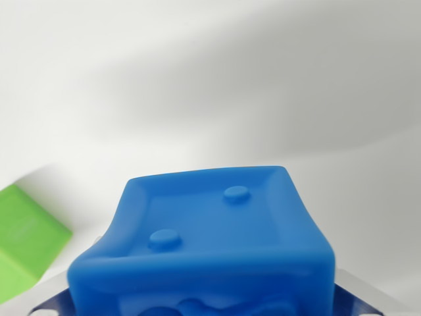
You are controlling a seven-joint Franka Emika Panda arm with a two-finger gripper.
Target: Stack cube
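A soft blue cube (pixel 210 230) with two raised studs on its top face fills the lower middle of the wrist view. Its sides bulge and pinch inward near the bottom, where silver finger parts with blue pads (pixel 352 299) show at both lower corners. My gripper (pixel 204 299) is shut on this blue cube, which hides the fingertips themselves. A green cube (pixel 26 243) rests on the white surface at the wrist view's left edge, to the left of the blue cube and apart from it.
The white surface (pixel 217 79) stretches across the rest of the view, with soft grey shadows running over it. Nothing else stands on it in this frame.
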